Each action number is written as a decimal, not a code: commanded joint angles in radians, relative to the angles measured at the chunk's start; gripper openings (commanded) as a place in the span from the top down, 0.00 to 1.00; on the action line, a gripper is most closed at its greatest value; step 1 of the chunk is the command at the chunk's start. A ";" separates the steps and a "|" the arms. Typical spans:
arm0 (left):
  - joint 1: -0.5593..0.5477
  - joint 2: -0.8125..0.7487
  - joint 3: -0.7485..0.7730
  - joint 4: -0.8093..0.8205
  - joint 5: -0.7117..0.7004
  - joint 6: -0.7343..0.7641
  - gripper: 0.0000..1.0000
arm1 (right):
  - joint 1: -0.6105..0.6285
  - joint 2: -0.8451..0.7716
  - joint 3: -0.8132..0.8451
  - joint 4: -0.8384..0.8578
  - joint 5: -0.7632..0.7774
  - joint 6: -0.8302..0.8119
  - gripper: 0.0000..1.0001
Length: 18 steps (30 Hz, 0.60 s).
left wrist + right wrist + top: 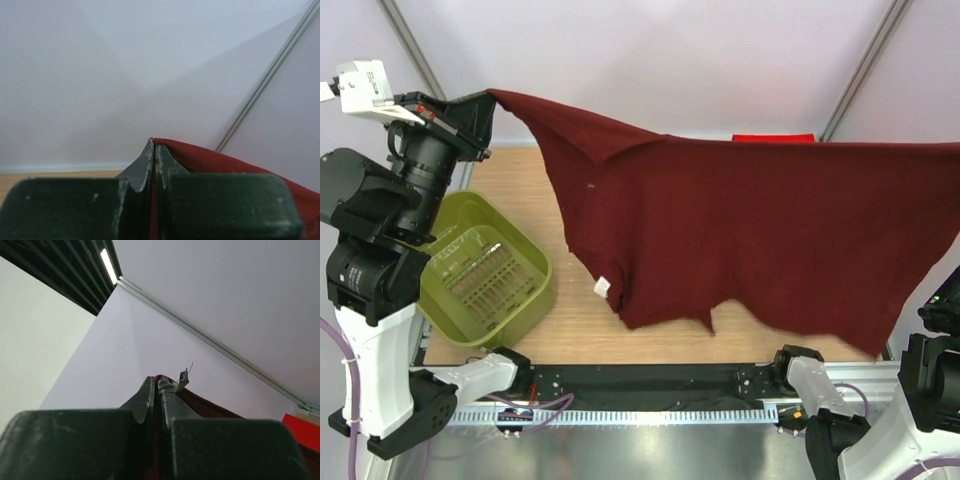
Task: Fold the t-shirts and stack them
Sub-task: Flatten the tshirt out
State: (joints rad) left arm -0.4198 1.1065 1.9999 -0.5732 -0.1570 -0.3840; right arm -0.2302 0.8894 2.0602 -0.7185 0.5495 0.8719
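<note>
1. the dark maroon cloth t-shirt [750, 230] hangs spread above the wooden worktop [510, 170], hiding most of it and nearly all of a bright red cloth [775, 138] at the far edge.
2. the left end effector [154, 146] and the right end effector [156, 382], the latter cut off overhead, are far apart, each pinching a top corner.
3. bare worktop shows at left, by the olive-green plastic basket [490, 270].

No words or numbers can be read anywhere; a small white tag [603, 287] is seen on the dark maroon t-shirt [770, 230]; nothing on it can be made out.
</note>
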 commanded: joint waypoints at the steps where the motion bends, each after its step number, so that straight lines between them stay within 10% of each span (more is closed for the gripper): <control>1: 0.004 0.056 0.138 -0.010 -0.055 0.115 1.00 | -0.001 0.023 0.066 0.045 0.076 -0.023 0.99; 11: 0.009 0.286 -0.007 0.088 -0.073 0.275 1.00 | -0.001 0.126 -0.329 0.188 -0.068 -0.079 0.99; 18: 0.134 0.626 -0.090 0.228 0.052 0.260 1.00 | -0.001 0.305 -0.842 0.713 -0.229 -0.129 0.99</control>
State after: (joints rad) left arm -0.3630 1.5902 1.8965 -0.4210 -0.1482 -0.1432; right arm -0.2302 1.0969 1.3190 -0.3206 0.4049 0.7952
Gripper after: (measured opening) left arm 0.005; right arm 0.044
